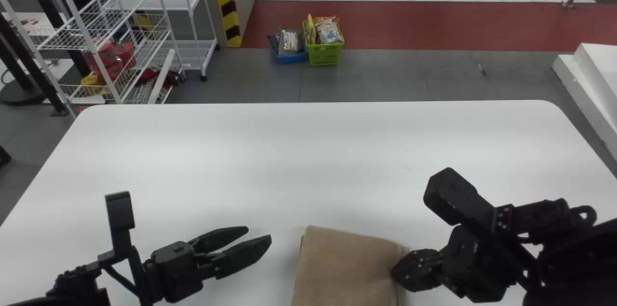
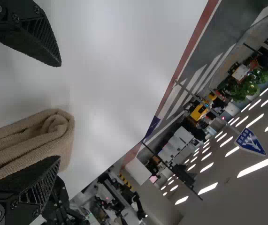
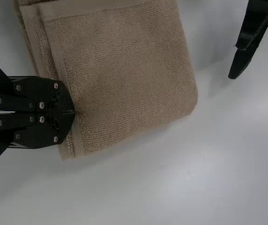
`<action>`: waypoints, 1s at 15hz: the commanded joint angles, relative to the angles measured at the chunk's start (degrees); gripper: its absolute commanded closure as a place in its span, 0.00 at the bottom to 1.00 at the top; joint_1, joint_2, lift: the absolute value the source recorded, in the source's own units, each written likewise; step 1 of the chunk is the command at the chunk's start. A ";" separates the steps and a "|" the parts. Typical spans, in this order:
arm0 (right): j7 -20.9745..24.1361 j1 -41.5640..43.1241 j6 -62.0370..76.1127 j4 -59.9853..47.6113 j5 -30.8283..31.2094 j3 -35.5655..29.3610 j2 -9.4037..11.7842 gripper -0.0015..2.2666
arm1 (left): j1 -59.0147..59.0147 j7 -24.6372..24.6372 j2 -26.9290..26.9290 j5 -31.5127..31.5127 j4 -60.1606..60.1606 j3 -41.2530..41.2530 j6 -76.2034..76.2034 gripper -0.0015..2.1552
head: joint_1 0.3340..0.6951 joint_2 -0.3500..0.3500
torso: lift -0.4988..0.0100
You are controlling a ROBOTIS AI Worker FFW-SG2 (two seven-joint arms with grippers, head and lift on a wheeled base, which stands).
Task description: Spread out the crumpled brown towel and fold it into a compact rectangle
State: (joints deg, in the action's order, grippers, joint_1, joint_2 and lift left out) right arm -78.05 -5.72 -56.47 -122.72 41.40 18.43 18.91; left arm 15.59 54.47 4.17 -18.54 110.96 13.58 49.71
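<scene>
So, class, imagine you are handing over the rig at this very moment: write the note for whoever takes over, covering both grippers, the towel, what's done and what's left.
Left gripper: jaws apart, holding nothing, off the towel's left side.
Right gripper: jaws together at the towel's layered right edge; whether they pinch cloth, I cannot tell.
Towel: on the white table, between the grippers.
Done: towel no longer crumpled; folded in layers into a compact, roughly rectangular bundle.
Left: layers at the right edge are slightly staggered; probably align them, then back the right gripper off.
</scene>
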 commanded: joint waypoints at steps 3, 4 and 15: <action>-0.28 3.53 0.96 3.63 0.34 0.55 -1.07 0.73 | -0.03 -0.24 0.05 0.00 0.22 -0.05 0.00 0.06 | 1.00 0.54 | 0.73; -0.28 4.76 0.96 4.86 0.26 0.55 -1.60 0.73 | -0.03 -0.15 0.05 0.00 0.22 0.04 0.00 0.06 | 1.00 0.54 | 0.73; -0.28 7.83 -6.24 -0.06 -7.74 -11.31 -4.93 0.07 | -0.12 -0.24 0.05 -1.23 0.22 2.41 0.00 0.06 | 1.00 0.55 | 0.73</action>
State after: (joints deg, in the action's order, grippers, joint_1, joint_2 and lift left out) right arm -78.05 2.41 -58.50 -118.80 36.22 10.31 14.14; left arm 15.65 54.36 4.22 -19.26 111.27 15.41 49.71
